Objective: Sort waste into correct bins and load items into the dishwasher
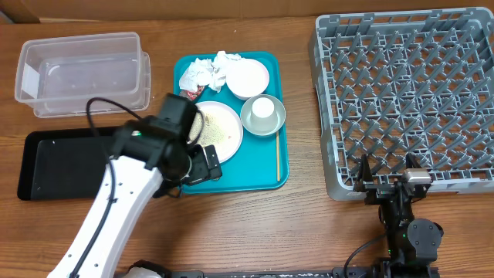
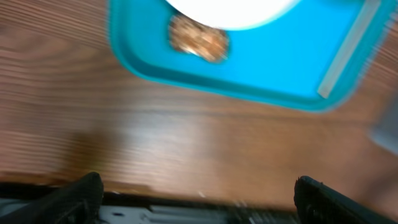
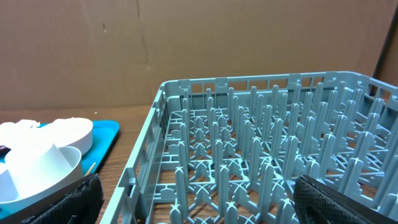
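Observation:
On the teal tray (image 1: pixel 268 166) lie crumpled napkins (image 1: pixel 204 71), a white bowl (image 1: pixel 248 77), a grey bowl (image 1: pixel 253 123) holding a white cup (image 1: pixel 264 109), a white plate (image 1: pixel 225 133) with crumbs, and a wooden stick (image 1: pixel 278 158). A red-brown wrapper (image 1: pixel 187 95) shows beside my left arm. My left gripper (image 1: pixel 202 165) hovers open over the tray's front left part. Its blurred wrist view shows the brown food lump (image 2: pixel 199 37) by the plate (image 2: pixel 230 9). The right gripper (image 1: pixel 386 179) stands open at the front edge of the grey dish rack (image 1: pixel 409 100).
A clear plastic tub (image 1: pixel 81 73) stands at the back left, with a shallow black tray (image 1: pixel 54 166) in front of it. Bare wooden table lies between the teal tray and the rack. A brown cardboard wall (image 3: pixel 186 43) stands behind the table.

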